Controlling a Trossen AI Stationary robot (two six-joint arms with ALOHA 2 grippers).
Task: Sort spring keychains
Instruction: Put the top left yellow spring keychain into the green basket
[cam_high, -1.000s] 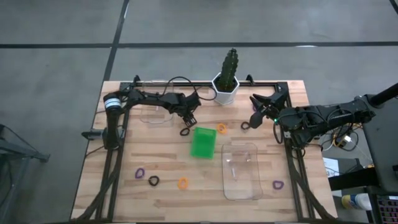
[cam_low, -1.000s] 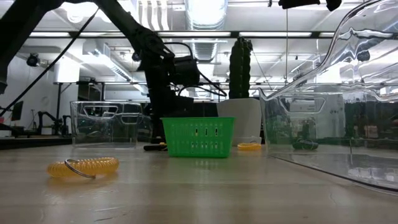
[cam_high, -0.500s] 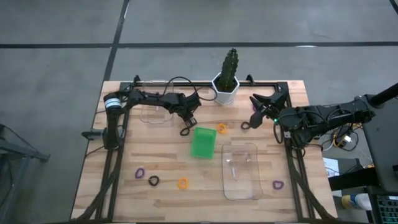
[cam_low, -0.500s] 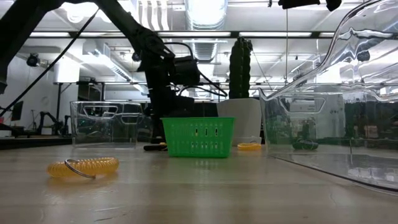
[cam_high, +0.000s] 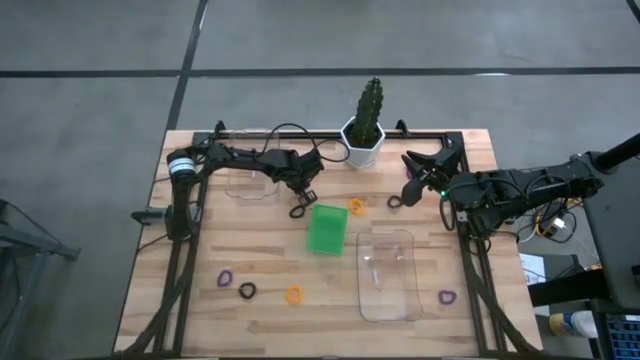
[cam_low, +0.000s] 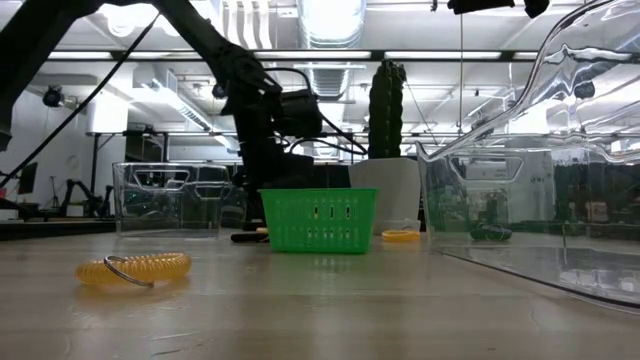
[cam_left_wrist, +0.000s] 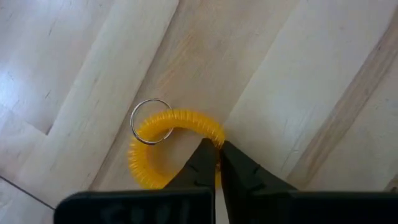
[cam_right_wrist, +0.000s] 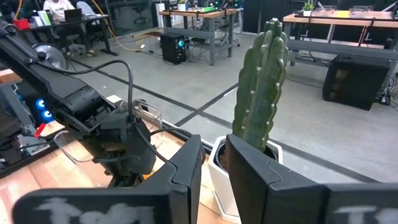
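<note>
An orange spring keychain (cam_left_wrist: 163, 140) with a metal ring (cam_left_wrist: 149, 121) lies flat on the wooden table just left of the green bin (cam_high: 326, 228). My left gripper (cam_high: 299, 205) stands over it, shut at the edge of its coil. My right gripper (cam_high: 408, 190) hangs high over the table's right side, and its fingers (cam_right_wrist: 186, 168) are a narrow gap apart with nothing between them. More keychains lie on the table: orange (cam_high: 356, 207), black (cam_high: 395, 203), purple (cam_high: 225, 278), black (cam_high: 247, 290), orange (cam_high: 294, 294) and purple (cam_high: 447, 296). My left gripper has its two empty fingertips shut at the coil of the orange keychain (cam_left_wrist: 208, 127), on the arc away from the metal ring. The fingers come steeply from above and lie across the coil. The keychain rests flat on the table.
A clear bin (cam_high: 388, 272) stands near the front right and another (cam_high: 250, 185) at the back left, close to the left arm. A potted cactus (cam_high: 364, 130) stands at the far edge. The near orange keychain (cam_low: 133, 268) lies in front of the low camera.
My left gripper has shut over the keychain beneath it and has stayed in place. The keychain still lies on the table.
</note>
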